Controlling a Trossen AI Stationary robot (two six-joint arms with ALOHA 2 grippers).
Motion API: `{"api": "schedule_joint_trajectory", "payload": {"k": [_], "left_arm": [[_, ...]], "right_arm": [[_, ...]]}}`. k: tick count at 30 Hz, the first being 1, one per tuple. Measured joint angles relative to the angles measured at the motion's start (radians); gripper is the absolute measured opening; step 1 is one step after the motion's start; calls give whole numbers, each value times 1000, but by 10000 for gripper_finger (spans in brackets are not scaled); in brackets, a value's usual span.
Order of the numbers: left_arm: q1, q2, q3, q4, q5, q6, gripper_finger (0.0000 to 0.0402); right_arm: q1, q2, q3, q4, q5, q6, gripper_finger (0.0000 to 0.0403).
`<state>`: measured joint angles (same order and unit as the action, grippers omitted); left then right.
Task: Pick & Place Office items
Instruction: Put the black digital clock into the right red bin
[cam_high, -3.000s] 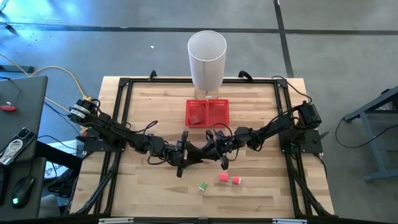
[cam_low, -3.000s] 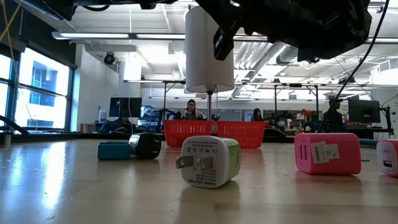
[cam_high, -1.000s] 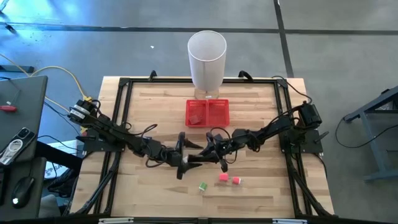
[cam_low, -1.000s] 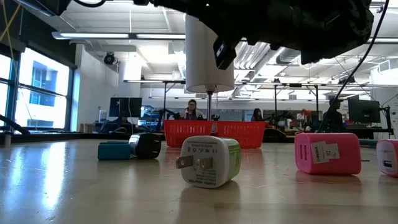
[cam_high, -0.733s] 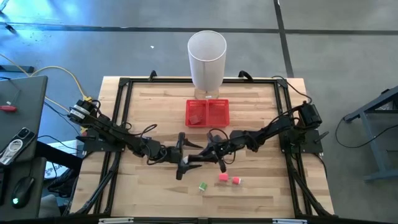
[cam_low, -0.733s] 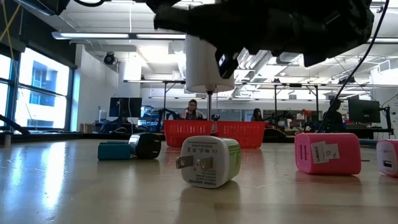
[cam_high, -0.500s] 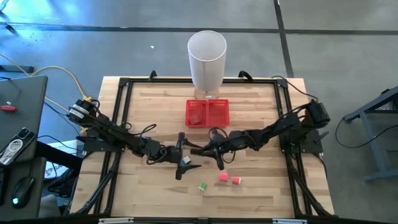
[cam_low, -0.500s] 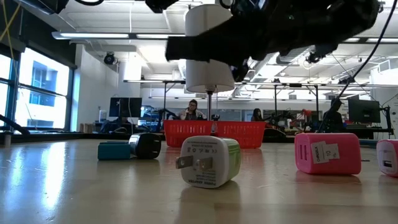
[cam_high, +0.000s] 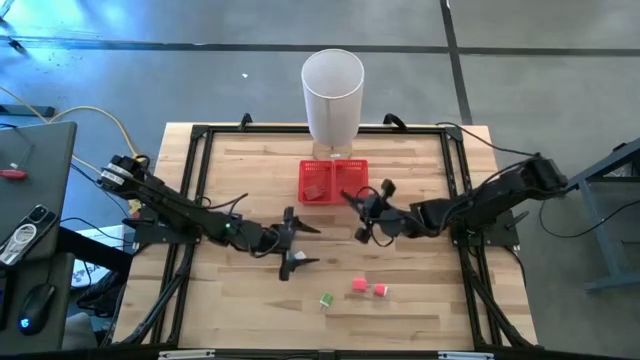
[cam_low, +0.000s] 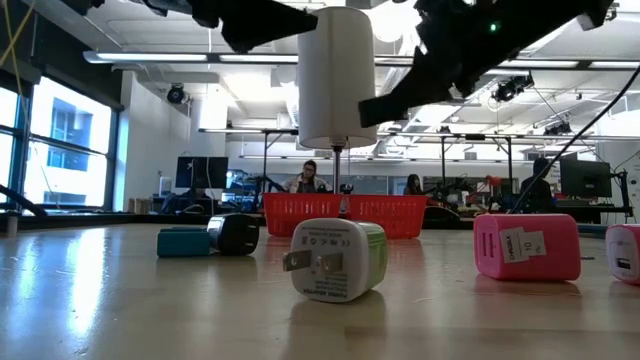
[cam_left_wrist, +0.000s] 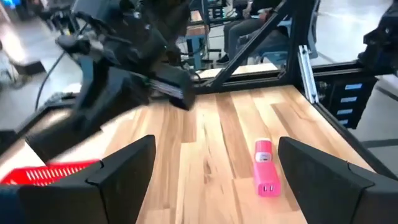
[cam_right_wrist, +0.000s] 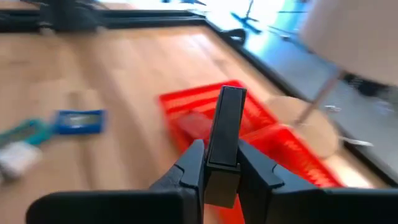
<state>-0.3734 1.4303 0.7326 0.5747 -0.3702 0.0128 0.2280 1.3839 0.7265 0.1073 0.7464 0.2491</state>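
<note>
My right gripper (cam_high: 355, 203) hovers just near and right of the red mesh tray (cam_high: 335, 180), shut on a dark flat block (cam_right_wrist: 225, 124). My left gripper (cam_high: 305, 245) hangs open above mid-table, and in its wrist view (cam_left_wrist: 211, 180) a pink piece (cam_left_wrist: 264, 168) lies on the wood between its fingers, farther off. A green-white piece (cam_high: 326, 299), a pink one (cam_high: 358, 285) and a red one (cam_high: 380, 289) lie near the near edge. A blue piece (cam_right_wrist: 78, 121) and a teal-white one (cam_right_wrist: 18, 143) lie flat left of the tray. My right gripper pinches the dark block's lower part (cam_right_wrist: 222, 165) between its two fingers (cam_right_wrist: 189, 168). The block's free end (cam_right_wrist: 229, 99) sticks out past the fingertips toward the tray. The block is lifted clear of the table.
The tall white lamp (cam_high: 333, 95) stands on a stem behind the tray at the far edge. A black frame (cam_high: 200, 135) runs around the tabletop. In the low view a black piece (cam_low: 235, 235) sits beside the blue one (cam_low: 180, 242). People sit in the room beyond.
My right gripper has pulled away from the left gripper at mid-table and swung down, right and toward the far edge, ending beside the tray. My left gripper has drawn back slightly toward the table's left. The pieces on the table have kept still.
</note>
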Motion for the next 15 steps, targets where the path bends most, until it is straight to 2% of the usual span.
{"api": "schedule_joint_trajectory", "payload": {"k": [4, 9, 15], "left_arm": [[15, 1, 0, -46, 4, -46, 332], [26, 3, 0, -88, 8, -81, 332], [26, 3, 0, -89, 8, -81, 332]], "right_arm": [[-98, -5, 0, 3, -13, -48, 50], [-247, 17, 0, 1, -183, -43, 50], [-363, 92, 0, 15, -302, -42, 50]]}}
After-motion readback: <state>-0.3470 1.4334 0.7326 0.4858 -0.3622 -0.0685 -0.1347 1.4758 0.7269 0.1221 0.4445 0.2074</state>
